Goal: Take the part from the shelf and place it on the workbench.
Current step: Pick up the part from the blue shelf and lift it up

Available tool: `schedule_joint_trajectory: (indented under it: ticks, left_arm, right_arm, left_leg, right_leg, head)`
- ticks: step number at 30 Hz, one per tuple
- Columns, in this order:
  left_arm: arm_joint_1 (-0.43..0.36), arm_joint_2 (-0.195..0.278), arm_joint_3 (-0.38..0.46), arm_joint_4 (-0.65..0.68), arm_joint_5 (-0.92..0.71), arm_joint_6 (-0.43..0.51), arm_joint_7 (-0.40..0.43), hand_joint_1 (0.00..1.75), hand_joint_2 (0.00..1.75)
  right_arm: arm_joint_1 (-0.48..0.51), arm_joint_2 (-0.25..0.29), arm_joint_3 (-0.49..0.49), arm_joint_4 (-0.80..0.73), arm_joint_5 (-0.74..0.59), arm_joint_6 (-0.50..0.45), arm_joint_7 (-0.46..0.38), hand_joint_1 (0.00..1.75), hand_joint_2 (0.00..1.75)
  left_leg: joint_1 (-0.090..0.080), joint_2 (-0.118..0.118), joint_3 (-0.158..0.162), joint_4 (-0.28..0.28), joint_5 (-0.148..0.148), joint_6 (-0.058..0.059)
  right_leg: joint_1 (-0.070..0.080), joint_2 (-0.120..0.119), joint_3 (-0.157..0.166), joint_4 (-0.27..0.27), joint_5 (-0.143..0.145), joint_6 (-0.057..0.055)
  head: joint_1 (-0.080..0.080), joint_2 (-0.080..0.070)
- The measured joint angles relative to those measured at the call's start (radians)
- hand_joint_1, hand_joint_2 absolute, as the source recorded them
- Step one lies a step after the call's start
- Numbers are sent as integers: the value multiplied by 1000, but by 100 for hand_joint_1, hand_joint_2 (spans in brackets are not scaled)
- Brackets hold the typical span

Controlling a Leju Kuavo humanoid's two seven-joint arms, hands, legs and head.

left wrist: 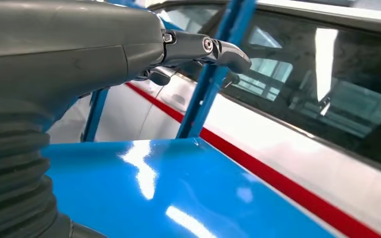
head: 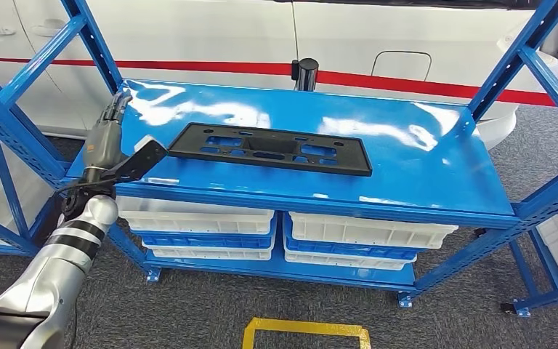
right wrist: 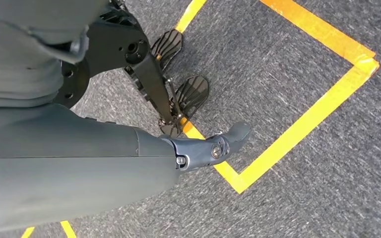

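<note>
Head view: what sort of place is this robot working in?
Probably a car factory or workshop. A blue steel shelf rack holds a black plastic part, with white bins stacked beneath. A white car body stands behind it, with a red barrier belt in front of the car, and yellow tape marks the grey floor.

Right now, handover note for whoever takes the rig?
Left hand: raised over the left end of the glossy blue metal shelf, holding nothing, not touching the part.
Right hand: hangs at the robot's side above grey carpet with yellow tape; holds nothing.
Flat black plastic part with cut-outs: lies on the shelf top.
Done: reach begun.
Left: grasp, lift, carry to workbench.
</note>
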Motion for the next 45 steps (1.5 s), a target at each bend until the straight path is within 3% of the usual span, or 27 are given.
schedule_joint_trajectory:
  ticks: [18, 45]
  left_arm:
    - [-155, -127, -310, 258, -420, 55, 193, 0, 175]
    - [-175, -166, -385, 278, -444, 94, 217, 0, 175]
  right_arm:
    - [-26, 2, 32, 3, 64, 16, 29, 0, 0]
    - [-32, 2, 32, 4, 81, 26, 23, 0, 0]
  left_leg:
    - [0, -1, -1, 1, 2, 0]
    - [-1, -1, -1, 1, 2, 1]
  right_leg:
    - [0, 0, 10, 0, 2, 3]
    - [0, 0, 10, 1, 2, 3]
  head:
    - [0, 0]
    - [0, 0]
